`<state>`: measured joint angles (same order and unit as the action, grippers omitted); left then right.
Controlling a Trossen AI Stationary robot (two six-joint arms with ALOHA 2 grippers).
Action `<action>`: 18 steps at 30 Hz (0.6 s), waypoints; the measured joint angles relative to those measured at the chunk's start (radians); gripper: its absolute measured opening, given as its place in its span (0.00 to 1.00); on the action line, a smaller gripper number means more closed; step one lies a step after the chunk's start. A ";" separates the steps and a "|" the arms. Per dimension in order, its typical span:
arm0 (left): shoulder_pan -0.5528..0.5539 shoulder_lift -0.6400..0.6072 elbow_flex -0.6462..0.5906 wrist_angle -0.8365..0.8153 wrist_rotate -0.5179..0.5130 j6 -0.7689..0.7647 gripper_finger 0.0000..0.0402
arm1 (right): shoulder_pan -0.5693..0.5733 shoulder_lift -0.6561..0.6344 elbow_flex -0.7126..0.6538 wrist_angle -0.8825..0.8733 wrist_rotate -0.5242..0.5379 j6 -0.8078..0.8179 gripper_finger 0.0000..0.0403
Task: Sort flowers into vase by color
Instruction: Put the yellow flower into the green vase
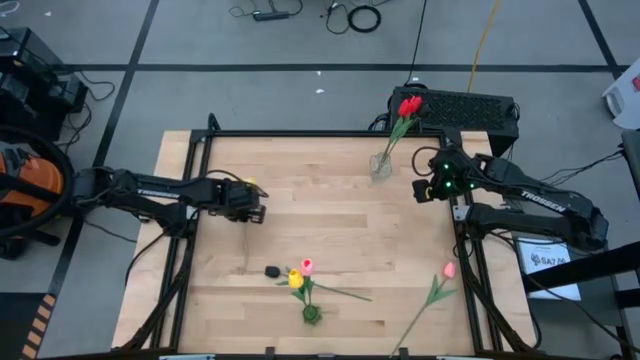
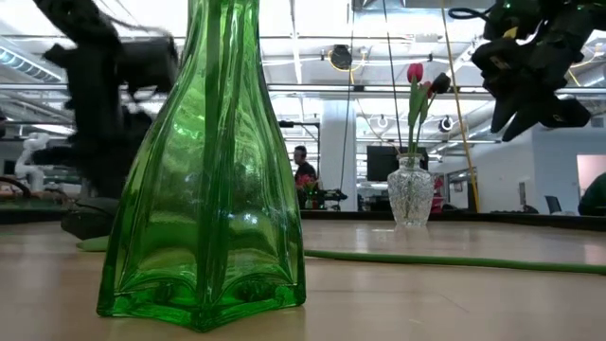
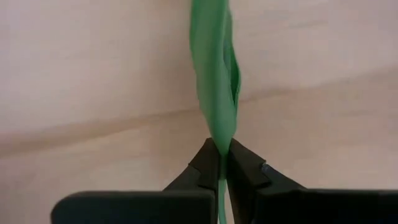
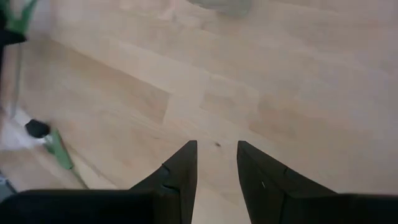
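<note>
- Pinching a green stem (image 3: 214, 106), the left hand (image 1: 252, 203) hangs over the counter's (image 1: 330, 225) left half, a yellow head (image 1: 250, 183) just beside it.
- Right hand (image 1: 425, 182) hovers parted and empty near the clear vase (image 1: 381, 165), which holds red tulips (image 1: 409, 106).
- Green vase (image 1: 312, 314) at the near edge holds 1 yellow (image 1: 296, 279) and 1 pink tulip (image 1: 307, 266).
- Another pink tulip (image 1: 449, 269) lies at the near right; a black head (image 1: 271, 271) lies beside the green vase.

Light wood counter (image 1: 330, 240) inside a black frame. Orange and black vacuum (image 1: 25, 190) on the grey floor at one side, loose cables (image 1: 355, 15) beyond the far edge. A person (image 2: 303, 173) stands far back in the room.
</note>
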<state>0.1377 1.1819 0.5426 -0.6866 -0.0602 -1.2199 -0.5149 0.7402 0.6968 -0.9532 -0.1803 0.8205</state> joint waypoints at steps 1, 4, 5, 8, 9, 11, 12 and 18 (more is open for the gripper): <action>-0.018 -0.011 0.023 0.025 -0.009 0.004 0.04 | 0.000 0.004 -0.001 -0.005 0.002 0.010 0.26; -0.084 -0.061 0.093 0.025 -0.088 0.007 0.04 | 0.002 0.011 -0.019 -0.003 -0.002 0.030 0.26; -0.110 -0.077 0.124 0.024 -0.119 0.019 0.04 | 0.005 0.011 -0.031 -0.004 -0.002 0.032 0.26; -0.196 -0.142 0.230 0.016 -0.186 0.056 0.04 | 0.022 0.011 -0.074 -0.005 -0.003 0.041 0.26; -0.229 -0.159 0.268 0.009 -0.220 0.057 0.04 | 0.029 0.011 -0.091 -0.006 -0.005 0.052 0.26; -0.307 -0.189 0.345 -0.005 -0.311 0.060 0.04 | 0.048 0.011 -0.130 -0.005 -0.009 0.071 0.26; -0.350 -0.203 0.382 -0.005 -0.358 0.065 0.04 | 0.058 0.011 -0.149 -0.002 -0.009 0.082 0.26; -0.678 -0.160 0.558 0.284 -0.694 0.338 0.03 | 0.114 0.011 -0.238 0.010 -0.077 0.109 0.26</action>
<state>-0.5405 1.0219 1.1002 -0.4029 -0.7547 -0.8816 -0.4006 0.7513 0.4583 -0.9435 -0.2575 0.9296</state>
